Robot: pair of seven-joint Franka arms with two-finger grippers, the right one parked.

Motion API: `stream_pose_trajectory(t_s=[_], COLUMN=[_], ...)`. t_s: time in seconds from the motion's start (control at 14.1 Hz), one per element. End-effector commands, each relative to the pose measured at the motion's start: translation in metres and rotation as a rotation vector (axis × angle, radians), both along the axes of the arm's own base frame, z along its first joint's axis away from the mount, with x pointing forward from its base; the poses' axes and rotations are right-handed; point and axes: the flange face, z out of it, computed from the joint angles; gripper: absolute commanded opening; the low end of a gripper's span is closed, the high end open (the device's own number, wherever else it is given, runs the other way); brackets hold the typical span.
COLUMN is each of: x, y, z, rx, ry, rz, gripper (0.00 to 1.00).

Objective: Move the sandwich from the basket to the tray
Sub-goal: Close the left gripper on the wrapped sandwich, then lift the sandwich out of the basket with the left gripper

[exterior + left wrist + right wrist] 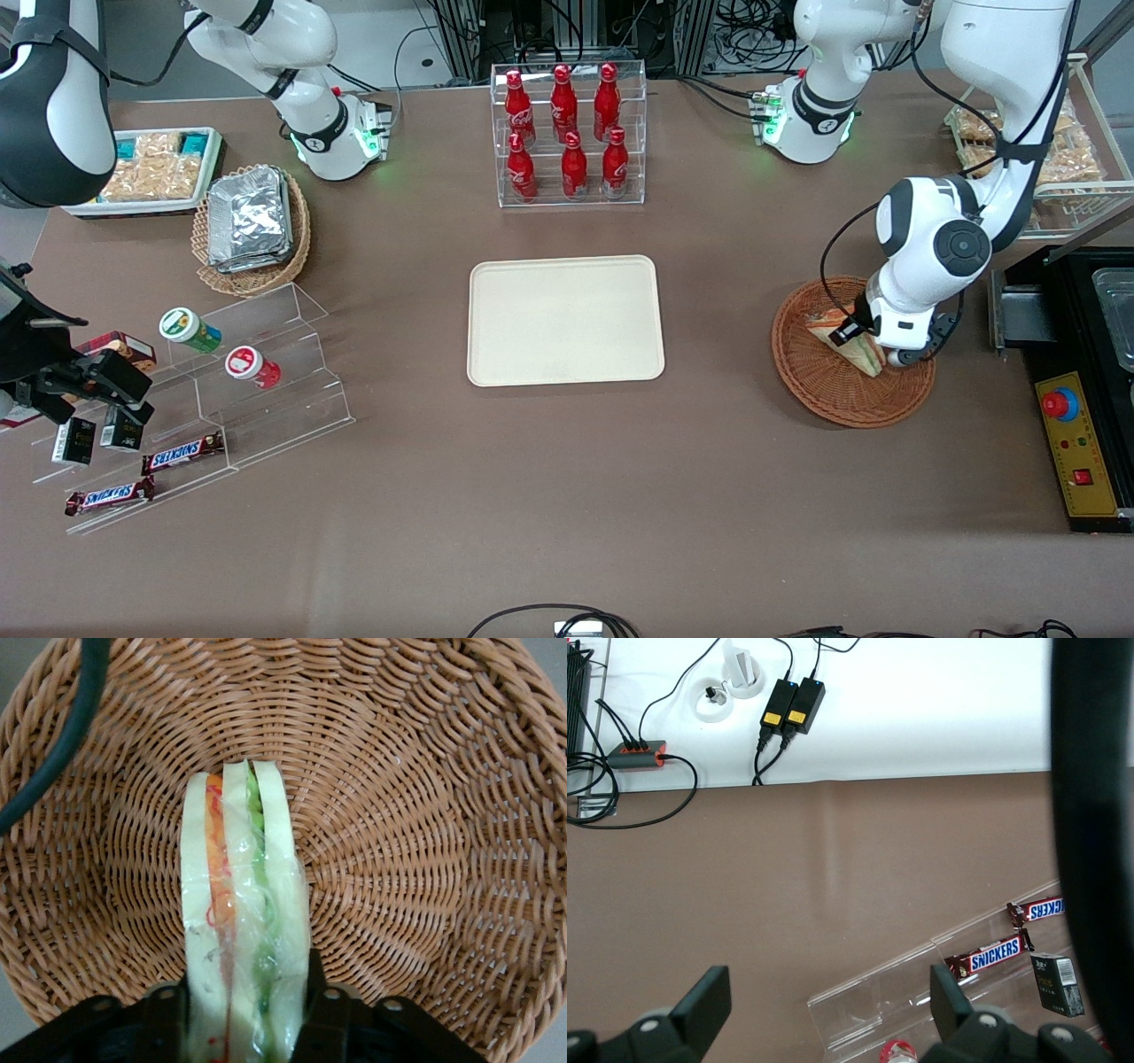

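In the front view, the round reddish-brown woven wicker basket (852,354) is seen on the brown table (567,496) toward the working arm's end. The small triangular wedge sandwich in clear wrap (850,341), with white bread and coloured filling layers, is seen inside it. The left arm's two-finger gripper (873,347) is lowered into the basket, directly at the sandwich. The flat rectangular cream-beige plastic tray with rounded corners (565,320) lies in the middle of the table, well apart from the basket, and nothing is seen on it. A clear acrylic rack of red bottles (568,133) stands farther from the front camera than the tray. Toward the parked arm's end, a lighter tan wicker basket holding silver foil packets (251,221) is seen, and nearer the camera a clear stepped acrylic stand (204,399) with brown Snickers bars (182,454).

In the left wrist view, the sandwich (241,921) is shown standing on edge in the basket (416,815), its orange and green filling visible between three white bread slices. The black fingers (319,1010) of the gripper (241,1023) are pressed against both outer bread faces, so the sandwich is clamped between them.

In the right wrist view, the bare brown table (788,895), the stepped stand (921,983) and the Snickers bars (992,955) are shown.
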Motion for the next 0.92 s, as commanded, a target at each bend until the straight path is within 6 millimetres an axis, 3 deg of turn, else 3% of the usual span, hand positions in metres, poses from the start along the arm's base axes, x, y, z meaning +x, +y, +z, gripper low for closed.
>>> stream_pose_trajectory(t_s=[0.0, 0.21, 0.57, 0.85], x=[0.003, 0.008, 0.034, 0.043], y=[0.006, 0.009, 0.009, -0.011], z=[0.008, 0.039, 0.128, 0.191], rx=[0.014, 0.031, 0.040, 0.020], ry=[-0.023, -0.006, 0.041, 0.070], rz=[0.008, -0.058, -0.313, -0.572], gripper=[0.00, 0.00, 0.00, 0.00])
